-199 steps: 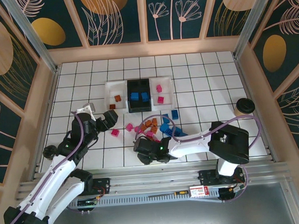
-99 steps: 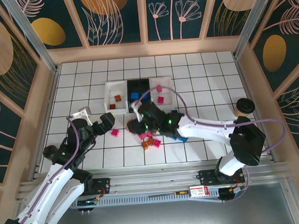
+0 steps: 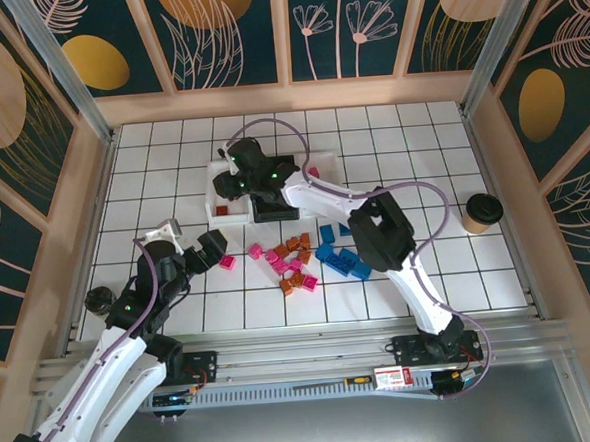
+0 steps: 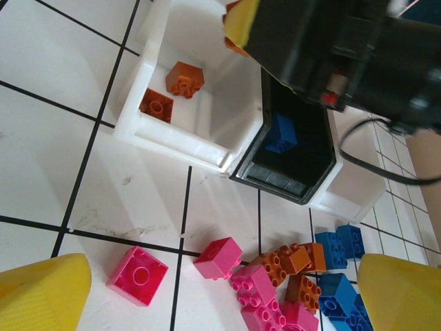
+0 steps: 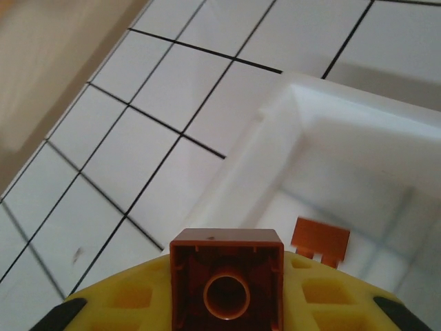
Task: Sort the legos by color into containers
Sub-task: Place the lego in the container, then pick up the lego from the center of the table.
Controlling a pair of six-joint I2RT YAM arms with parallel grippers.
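Right gripper (image 3: 241, 182) hovering over left white tray (image 4: 176, 148), pinching orange-brown brick (image 5: 227, 276). Two orange bricks (image 4: 184, 79) already lying inside. Blue sitting in black tray (image 4: 286, 185), pink in right white tray (image 3: 337, 190). Loose pile (image 3: 300, 262) waiting mid-table, most sorting remaining. Left gripper (image 3: 191, 245) gaping wide beside stray pink brick (image 4: 138, 276).

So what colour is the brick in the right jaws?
Orange-brown brick, underside showing; clearest in the right wrist view, over the white tray.
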